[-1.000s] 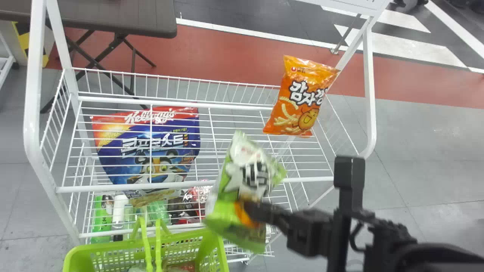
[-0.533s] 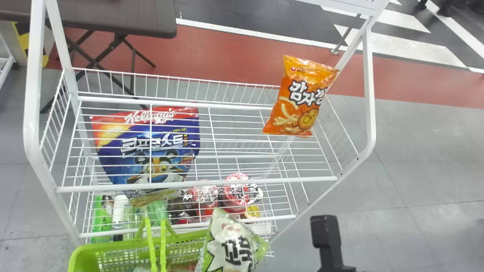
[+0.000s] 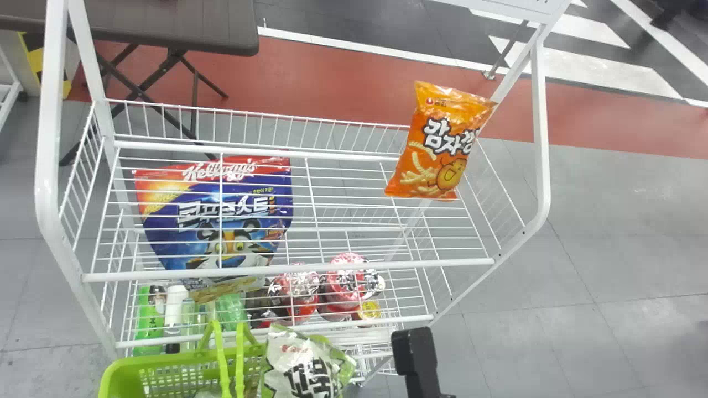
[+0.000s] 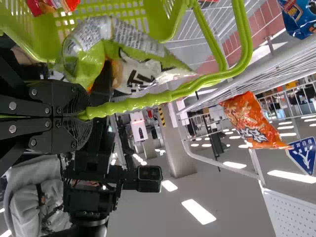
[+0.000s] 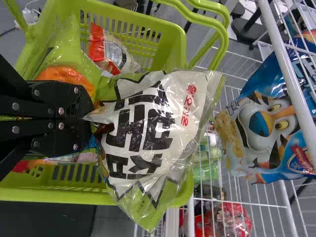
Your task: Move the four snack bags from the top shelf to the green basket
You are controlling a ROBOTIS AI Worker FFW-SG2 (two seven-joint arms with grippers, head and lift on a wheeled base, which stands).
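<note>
Head view: from robot's head, forward and steeply down over rack (image 3: 287,269) to floor (image 3: 608,221); widest, farthest back. Left wrist view: upside down, right up at basket (image 3: 182,357) handles (image 4: 148,101), facing past them to rack and ceiling lights (image 4: 198,211). Right wrist view: on its side, close on green bag (image 3: 304,367), facing basket and rack. All three share basket, rack, green bag; head and left wrist share orange bag (image 3: 437,146); head and right wrist, blue bag (image 3: 243,218).
</note>
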